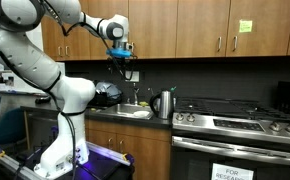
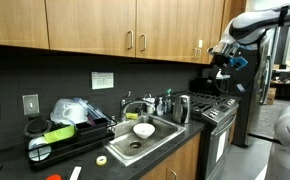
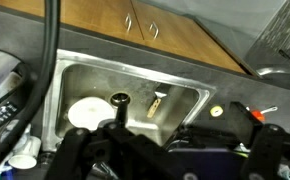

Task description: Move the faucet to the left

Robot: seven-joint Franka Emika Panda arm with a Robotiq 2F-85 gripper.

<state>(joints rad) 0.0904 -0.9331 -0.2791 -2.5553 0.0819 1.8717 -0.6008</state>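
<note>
The faucet [image 1: 135, 97] is a slim silver tap standing behind the sink [image 1: 135, 113], just beside the steel kettle [image 1: 165, 103]. It also shows in an exterior view [image 2: 149, 103]. In the wrist view I look down on it as a dark knobbed stem [image 3: 119, 101] over the basin. My gripper [image 1: 121, 60] hangs high above the sink, well clear of the faucet, and also shows in an exterior view [image 2: 226, 66]. Its dark fingers frame the bottom of the wrist view [image 3: 175, 150], spread apart and empty.
A white bowl [image 3: 85, 113] lies in the sink [image 3: 180, 95]. The kettle [image 2: 180, 108] stands between the faucet and the stove [image 1: 235, 122]. A dish rack [image 2: 60, 135] with items sits on the sink's other side. Wooden cabinets [image 2: 135, 30] hang overhead.
</note>
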